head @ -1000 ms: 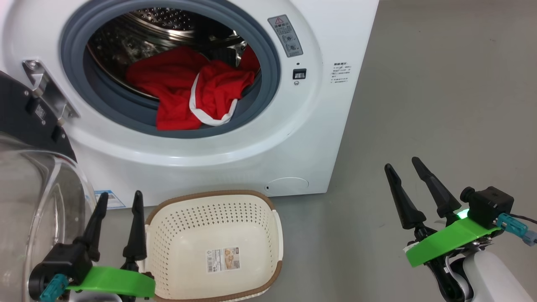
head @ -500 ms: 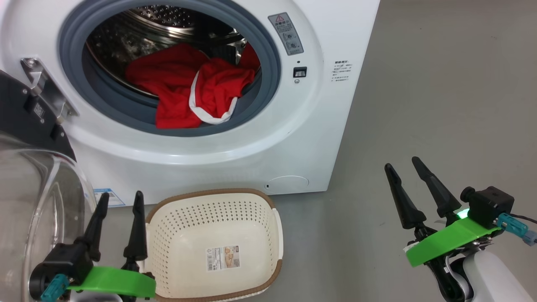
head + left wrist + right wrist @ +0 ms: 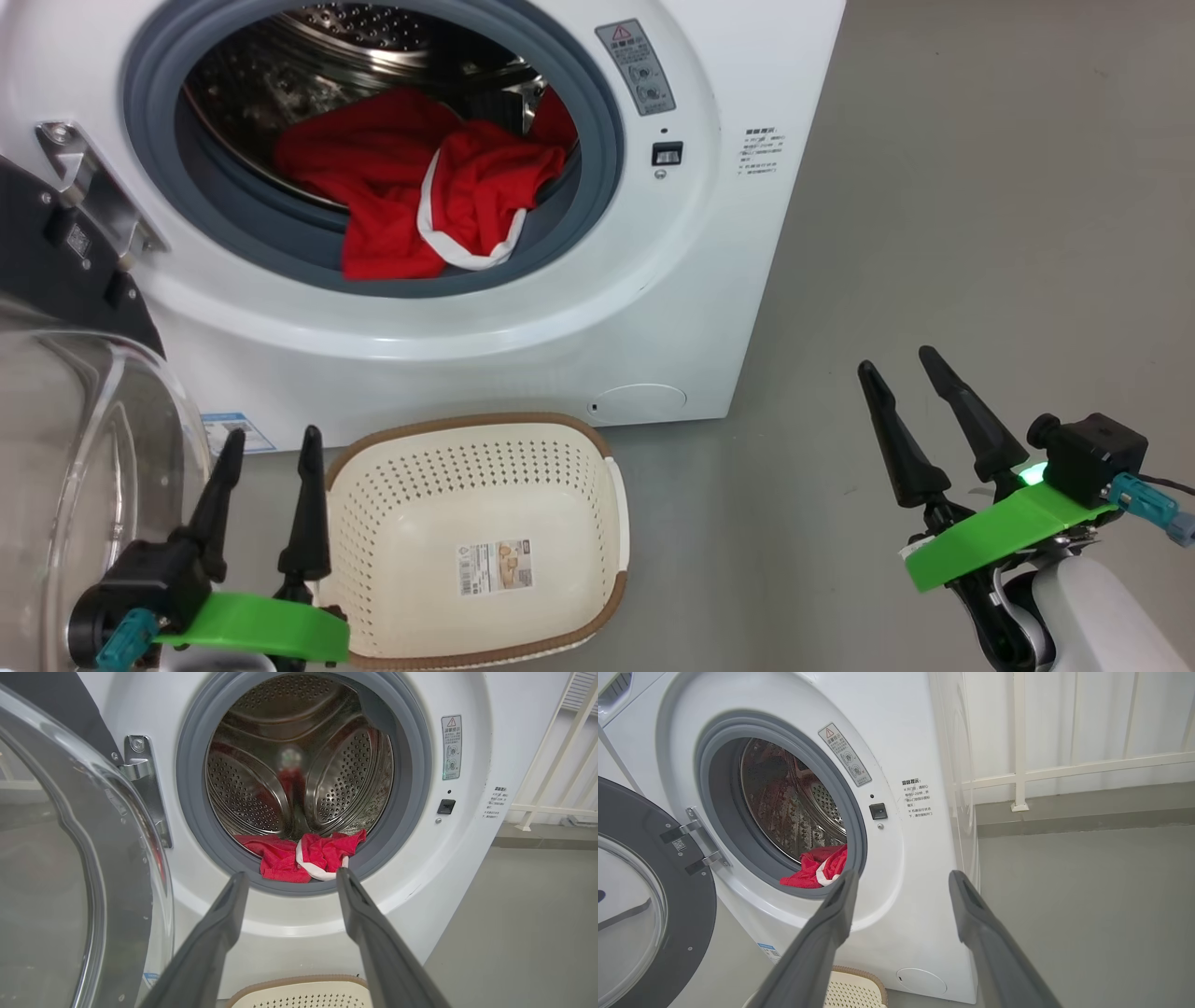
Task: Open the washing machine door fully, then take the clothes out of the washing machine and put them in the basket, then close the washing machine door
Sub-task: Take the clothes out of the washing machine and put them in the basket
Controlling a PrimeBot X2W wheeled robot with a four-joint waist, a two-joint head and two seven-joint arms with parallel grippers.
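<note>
Bright, even indoor light; your three views are mostly sharp.
You get soft glare on the steel drum (image 3: 261, 788) and pale reflections across the washing machine door (image 3: 84, 467) glass. Shadows on the floor (image 3: 980, 233) are faint. Your wrist views bend straight lines near the edges, and the close fingers (image 3: 210, 947) look soft.

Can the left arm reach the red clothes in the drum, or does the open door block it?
Probably yes. The open left gripper points at the clothes at the front edge of the drum; the washing machine door is swung aside on its left, and nothing lies between.
</note>
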